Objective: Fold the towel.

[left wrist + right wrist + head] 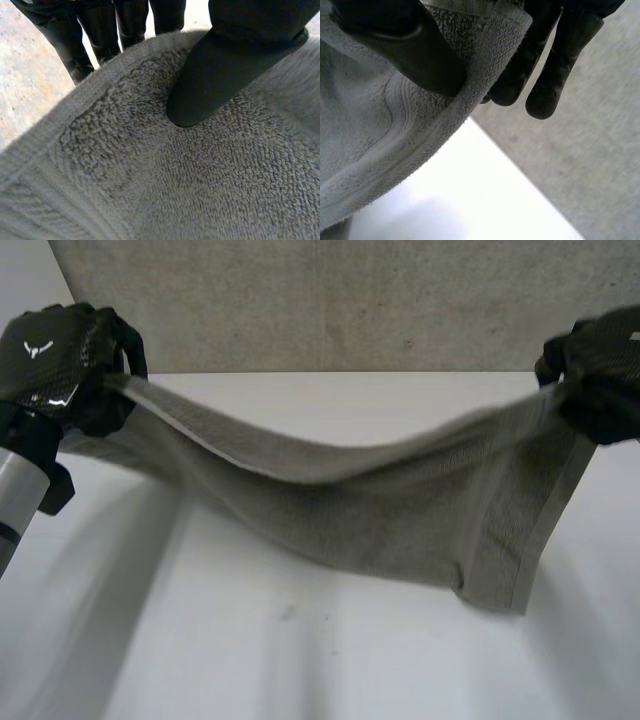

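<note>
Head view: grey terry towel (380, 500) strung in the air between left hand (60, 355) and right hand (600, 375), above the white table (300, 670), sagging in the middle, lower hem hanging close to the tabletop; cannot tell whether touching.

Left wrist view: thumb (210, 85) pressed flat into the pile just inside a corner's hem, fingers (100, 35) straight behind the cloth, pinching the towel between them.

Right wrist view: same sort of clamp at the opposite upper corner, thumb (410, 55) on the near face, fingers (550, 80) behind the hem.

Judged as spreading the towel out in the air, before folding. To do it well:
- Hold both pinches firm, with so little cloth between thumb and fingers.
- Move both hands level and together.
- Draw them slightly apart to take out the sag before lowering.
- Let the hanging edge land first, then lay the held edge down clear of it, hems straight.
- Release only with the cloth flat.
</note>
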`<state>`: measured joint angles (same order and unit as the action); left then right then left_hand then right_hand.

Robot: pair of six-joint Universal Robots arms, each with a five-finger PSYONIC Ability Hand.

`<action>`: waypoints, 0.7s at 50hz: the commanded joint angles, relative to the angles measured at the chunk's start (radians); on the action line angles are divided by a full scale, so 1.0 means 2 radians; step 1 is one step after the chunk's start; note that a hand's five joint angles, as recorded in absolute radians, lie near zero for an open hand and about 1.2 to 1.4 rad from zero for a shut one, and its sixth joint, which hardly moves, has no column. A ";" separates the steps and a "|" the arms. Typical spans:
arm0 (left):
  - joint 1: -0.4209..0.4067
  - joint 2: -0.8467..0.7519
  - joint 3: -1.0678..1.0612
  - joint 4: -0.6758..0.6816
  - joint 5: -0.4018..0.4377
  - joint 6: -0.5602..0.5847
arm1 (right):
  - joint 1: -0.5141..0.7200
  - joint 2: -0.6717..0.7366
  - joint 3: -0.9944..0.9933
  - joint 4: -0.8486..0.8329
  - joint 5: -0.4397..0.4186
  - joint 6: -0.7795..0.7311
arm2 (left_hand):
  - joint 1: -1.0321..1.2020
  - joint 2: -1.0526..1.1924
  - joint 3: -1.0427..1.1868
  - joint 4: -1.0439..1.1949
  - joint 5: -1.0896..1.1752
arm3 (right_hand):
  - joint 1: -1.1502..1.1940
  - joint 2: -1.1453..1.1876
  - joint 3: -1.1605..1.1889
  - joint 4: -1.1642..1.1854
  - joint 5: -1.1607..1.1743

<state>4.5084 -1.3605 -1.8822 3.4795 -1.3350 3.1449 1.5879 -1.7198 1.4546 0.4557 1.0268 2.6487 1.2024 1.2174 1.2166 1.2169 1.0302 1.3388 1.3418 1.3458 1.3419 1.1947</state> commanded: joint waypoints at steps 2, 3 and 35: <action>0.015 -0.093 -0.002 -0.048 0.007 0.028 | 0.001 0.078 0.034 0.036 0.008 -0.086 | 0.097 0.089 0.090 0.090 0.096 | 0.029 0.027 0.025 0.027 0.014; 0.018 -0.127 0.007 -0.064 0.006 0.052 | 0.002 0.097 0.034 0.050 0.014 -0.111 | 0.097 0.089 0.090 0.090 0.096 | 0.029 0.027 0.025 0.027 0.014; -0.022 -0.308 0.488 -0.042 -0.094 0.018 | 0.111 0.267 -0.323 -0.218 0.186 0.051 | 0.097 0.089 0.090 0.090 0.096 | 0.029 0.027 0.025 0.027 0.014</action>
<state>4.4555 -2.0047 -0.7518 3.3796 -1.5007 3.2252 1.8113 -1.1518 0.6865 -0.0752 1.4020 2.7368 1.2022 1.2184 1.2177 1.2188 1.0341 1.3389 1.3418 1.3471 1.3420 1.1948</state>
